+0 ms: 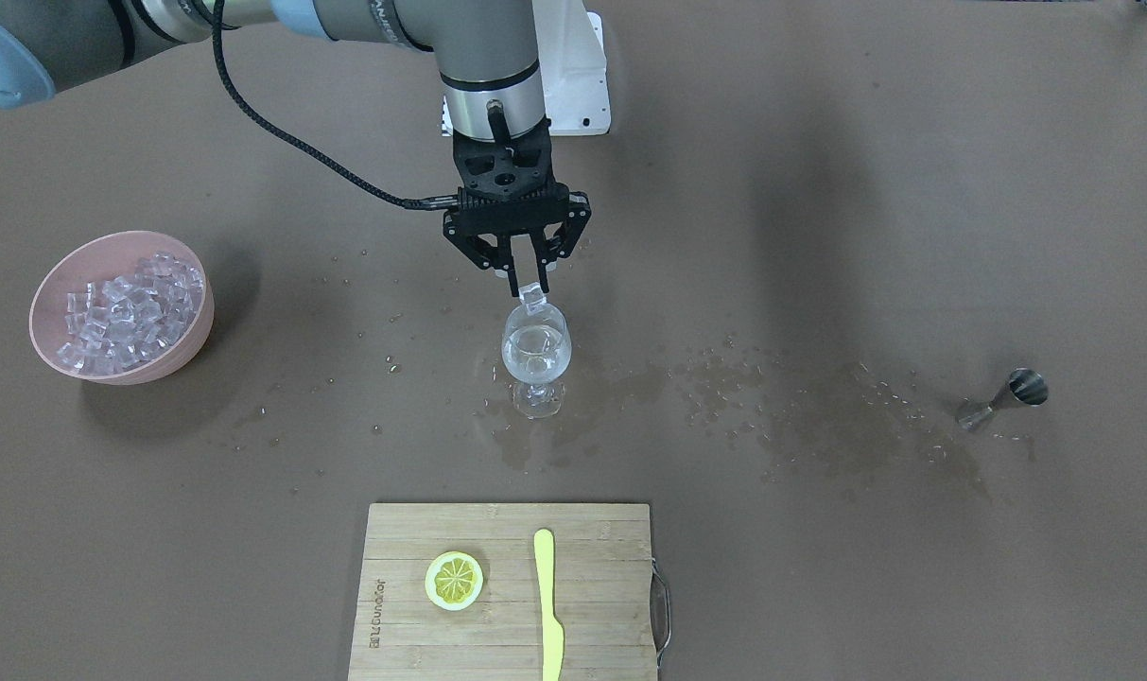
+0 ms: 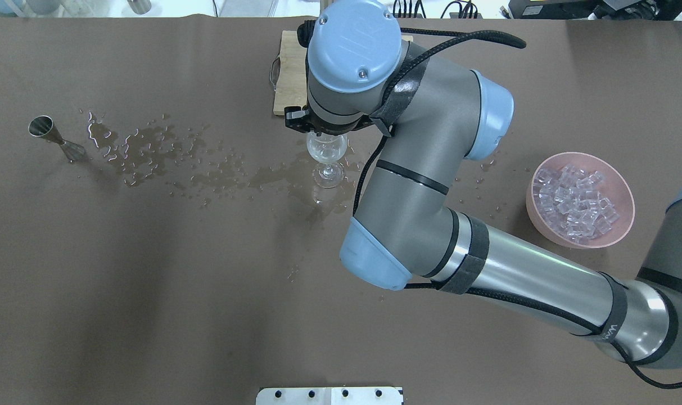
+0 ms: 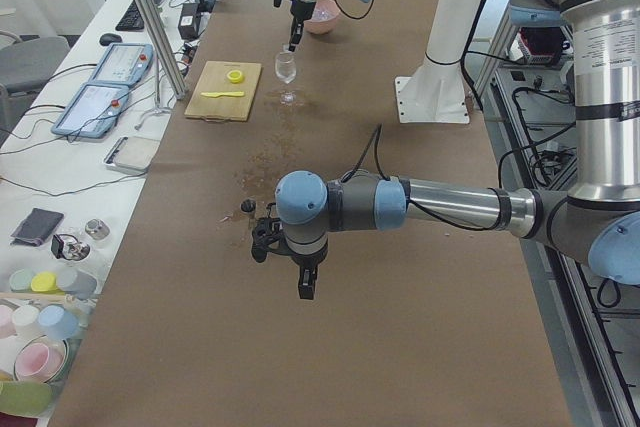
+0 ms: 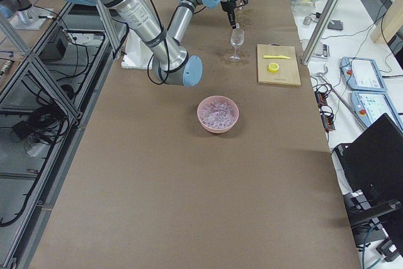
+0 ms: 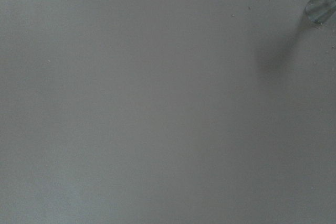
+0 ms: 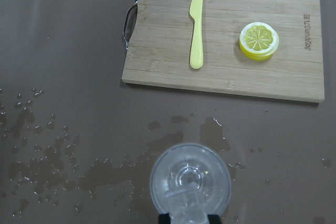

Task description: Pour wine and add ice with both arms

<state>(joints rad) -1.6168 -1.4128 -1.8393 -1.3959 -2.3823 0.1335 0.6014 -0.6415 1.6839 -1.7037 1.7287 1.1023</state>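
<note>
The right pincer (image 1: pixel 528 282) pinches one ice cube (image 1: pixel 532 299) over the wine glass (image 1: pixel 535 331), toward its twelve-o'clock rim (front view). Released off-centre, it may clip the rim, splashing wine (image 1: pixel 534 363) or tipping the glass. Left pincer (image 3: pixel 306 290): opening unreadable.

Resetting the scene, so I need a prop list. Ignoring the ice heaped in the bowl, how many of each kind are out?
Wine glass: 1
Pink bowl: 1
Jigger: 1
Cutting board: 1
Lemon slice: 1
Yellow knife: 1
Ice cube in the right claw: 1
Total: 7
</note>
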